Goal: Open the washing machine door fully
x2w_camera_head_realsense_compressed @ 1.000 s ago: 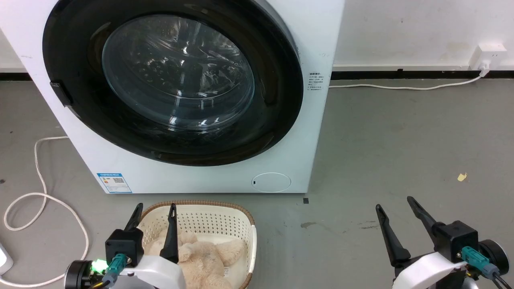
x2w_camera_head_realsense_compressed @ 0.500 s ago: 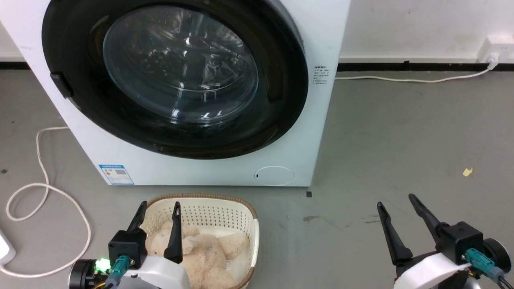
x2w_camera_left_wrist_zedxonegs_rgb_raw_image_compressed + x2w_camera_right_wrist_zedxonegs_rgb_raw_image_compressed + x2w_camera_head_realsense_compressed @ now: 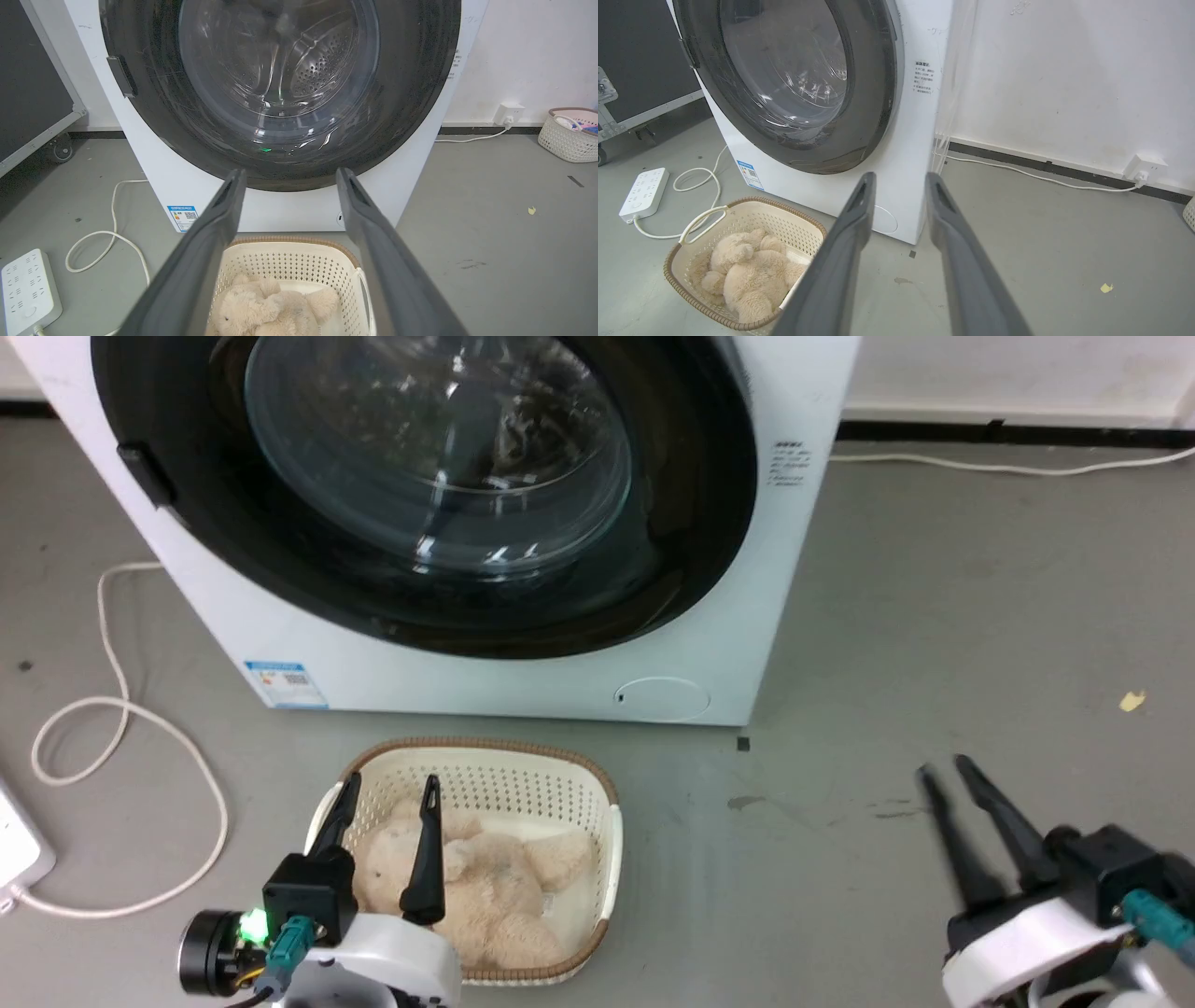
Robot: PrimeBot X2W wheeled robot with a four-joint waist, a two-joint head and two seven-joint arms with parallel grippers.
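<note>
washing machine door (image 3: 691,523): closed | left gripper (image 3: 390,781): fingers apart, empty, below door | right gripper (image 3: 943,767): fingers apart, empty, below-right of door | basket (image 3: 485,751): just below door

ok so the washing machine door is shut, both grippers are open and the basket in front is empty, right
Not quite: the basket holds a beige plush toy, as the head view shows. The rest stands: the washing machine door is shut, and the left gripper and right gripper are open.
</note>
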